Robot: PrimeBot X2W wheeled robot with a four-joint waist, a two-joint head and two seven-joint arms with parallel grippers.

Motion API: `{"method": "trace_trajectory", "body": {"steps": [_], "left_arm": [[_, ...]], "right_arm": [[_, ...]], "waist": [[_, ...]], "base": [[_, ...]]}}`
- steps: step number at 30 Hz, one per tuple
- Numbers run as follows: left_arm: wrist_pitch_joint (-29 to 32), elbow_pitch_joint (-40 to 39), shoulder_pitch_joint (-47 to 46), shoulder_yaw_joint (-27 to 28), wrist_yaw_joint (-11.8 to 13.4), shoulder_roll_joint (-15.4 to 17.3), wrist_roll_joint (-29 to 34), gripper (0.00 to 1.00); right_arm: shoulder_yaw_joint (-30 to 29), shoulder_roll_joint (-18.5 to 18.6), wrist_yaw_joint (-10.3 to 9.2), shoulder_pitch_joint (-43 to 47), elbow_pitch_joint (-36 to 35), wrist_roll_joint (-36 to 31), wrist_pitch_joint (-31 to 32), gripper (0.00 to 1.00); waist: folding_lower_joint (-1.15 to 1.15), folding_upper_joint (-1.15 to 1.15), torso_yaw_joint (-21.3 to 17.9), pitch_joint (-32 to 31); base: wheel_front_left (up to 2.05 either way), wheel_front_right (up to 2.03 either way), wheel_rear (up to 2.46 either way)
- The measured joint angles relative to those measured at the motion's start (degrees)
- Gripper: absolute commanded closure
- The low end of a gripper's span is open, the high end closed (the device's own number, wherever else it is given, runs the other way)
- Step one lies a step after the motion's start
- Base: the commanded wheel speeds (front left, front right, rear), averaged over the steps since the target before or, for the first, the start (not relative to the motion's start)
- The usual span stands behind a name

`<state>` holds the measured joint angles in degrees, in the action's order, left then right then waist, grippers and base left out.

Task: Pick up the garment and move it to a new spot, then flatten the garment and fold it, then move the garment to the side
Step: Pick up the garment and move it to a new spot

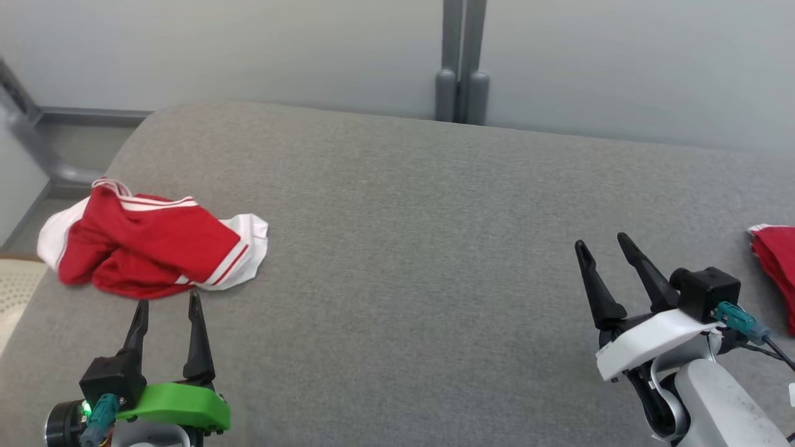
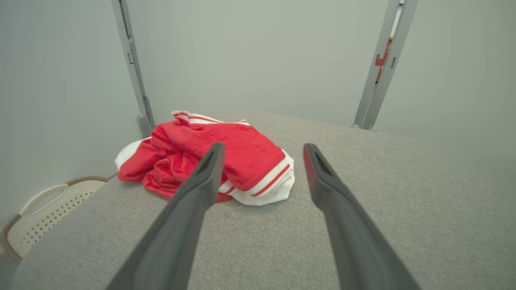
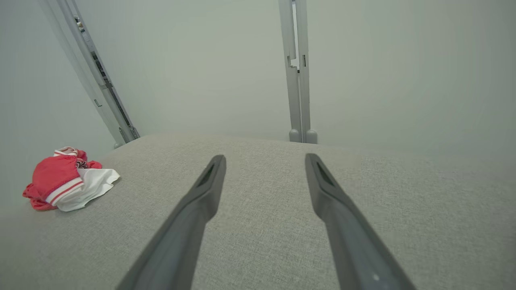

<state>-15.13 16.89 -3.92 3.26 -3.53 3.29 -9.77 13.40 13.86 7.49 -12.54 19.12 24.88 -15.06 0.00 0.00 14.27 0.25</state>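
on the grey cushion point(image 1: 404, 248), far left corner: one garment point(image 1: 149, 245), red with white bands and a white underside, crumpled in a heap, lying loose, held by nothing.

item: my left gripper point(image 1: 168, 299), fingers apart, empty, tips just short of the garment's near edge; i cannot tell if they touch it.

item: my right gripper point(image 1: 602, 241), fingers apart, empty, over bare cushion, well apart from the garment.

head view, further entries: a second red cloth point(image 1: 773, 267) at the right edge, cut off by the frame, near my right wrist; a pair of grey posts point(image 1: 461, 81) against the wall behind the cushion.

left wrist view, entries: the garment point(image 2: 242, 157) close ahead, one of my fingers point(image 2: 189, 201) crossing in front of its near side; striped white hem turned toward me; an orange-red piece point(image 2: 381, 56) on the post at upper right.

right wrist view, entries: the garment point(image 3: 66, 181) small at the left, white part nearest; bare cushion between my fingers.

containers: one pale perforated basket point(image 1: 15, 285), just beside the cushion's left end. the left wrist view gives the basket point(image 2: 60, 205) a handle slot and rows of holes. contents: cannot tell, the inside is out of sight.
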Motion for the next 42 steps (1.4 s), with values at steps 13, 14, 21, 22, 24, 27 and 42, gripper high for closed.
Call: {"method": "trace_trajectory", "body": {"steps": [13,14,21,22,24,27,42], "left_arm": [[0.0,-0.3,0.7,0.6,0.0,0.0,0.0,0.0],[0.0,-0.3,0.7,0.6,0.0,0.0,0.0,0.0],[1.4,-0.8,-0.2,1.1,-0.4,0.1,-1.4,0.0],[2.7,-1.3,-1.2,1.1,-0.9,0.5,-2.1,0.0],[7.1,-2.2,-4.4,0.8,-1.7,1.7,-4.0,0.0],[15.3,-2.4,-9.7,1.3,-2.3,4.0,-6.1,0.0],[43.0,18.4,-34.6,5.7,-3.3,14.2,-19.3,0.0]], "right_arm": [[1.4,-0.2,0.0,0.0,-0.1,-0.3,0.0,0.0],[1.5,-0.2,0.0,0.0,-0.1,-0.3,0.0,0.0],[2.3,0.2,0.0,0.0,-0.9,-0.6,0.0,0.0],[2.4,0.3,0.0,-0.1,-1.1,-0.7,0.0,0.0],[2.5,0.4,0.0,-0.1,-2.0,-0.8,0.0,0.0],[2.8,1.2,0.0,-0.9,-2.7,-0.8,0.0,0.0],[4.0,3.9,0.0,-8.7,-6.0,-1.3,0.0,0.0]], "waist": [[0.0,0.0,9.6,0.0],[0.0,0.0,9.9,0.0],[0.0,0.0,9.6,0.5],[0.0,0.0,9.4,0.7],[0.0,0.0,9.0,1.4],[0.0,0.0,8.3,2.7],[0.01,0.0,0.7,13.6]], "base": [[0.0,0.0,0.0],[0.0,0.0,0.0],[0.0,0.0,0.0],[0.0,0.0,0.0],[0.0,0.0,0.0],[0.0,0.0,0.0],[0.0,0.0,0.0]]}}
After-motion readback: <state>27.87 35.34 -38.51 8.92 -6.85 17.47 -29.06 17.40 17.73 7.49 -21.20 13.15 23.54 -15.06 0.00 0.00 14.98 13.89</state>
